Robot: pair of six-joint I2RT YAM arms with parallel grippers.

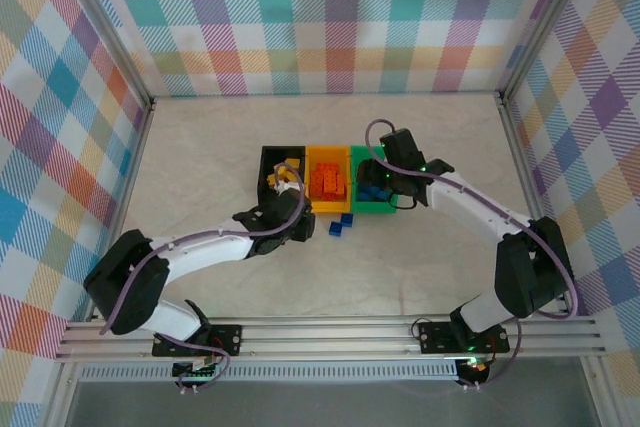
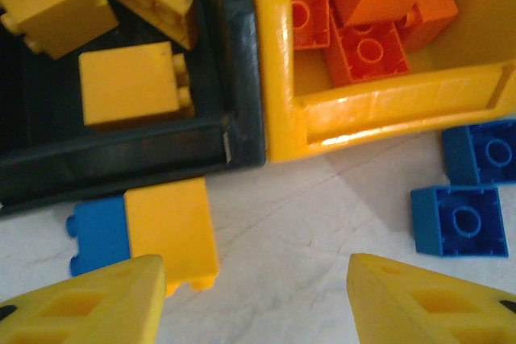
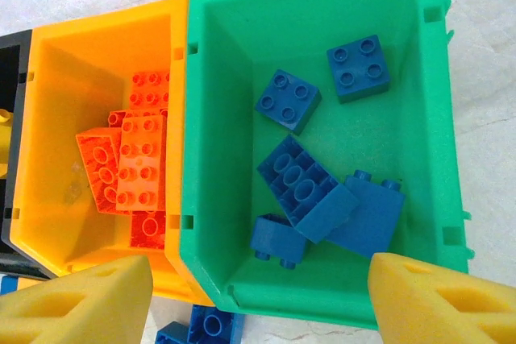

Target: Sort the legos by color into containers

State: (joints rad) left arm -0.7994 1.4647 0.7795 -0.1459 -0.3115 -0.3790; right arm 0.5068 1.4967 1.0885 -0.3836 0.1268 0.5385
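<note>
Left pincer [image 2: 256, 262] open, yellow-blue lego pair [image 2: 165, 223] lengthwise along black bin [image 2: 121, 159], right pincer [image 3: 260, 259] open

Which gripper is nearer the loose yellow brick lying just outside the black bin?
Left. The left gripper hovers right beside the yellow brick, on the table. The right gripper hangs over the green bin, at the other end of the row.

Your top camera looks down from high on the whole tabletop [image 1: 400, 267]; both wrist cameras look down close, sharing the orange-yellow bin [image 3: 105, 28].
</note>
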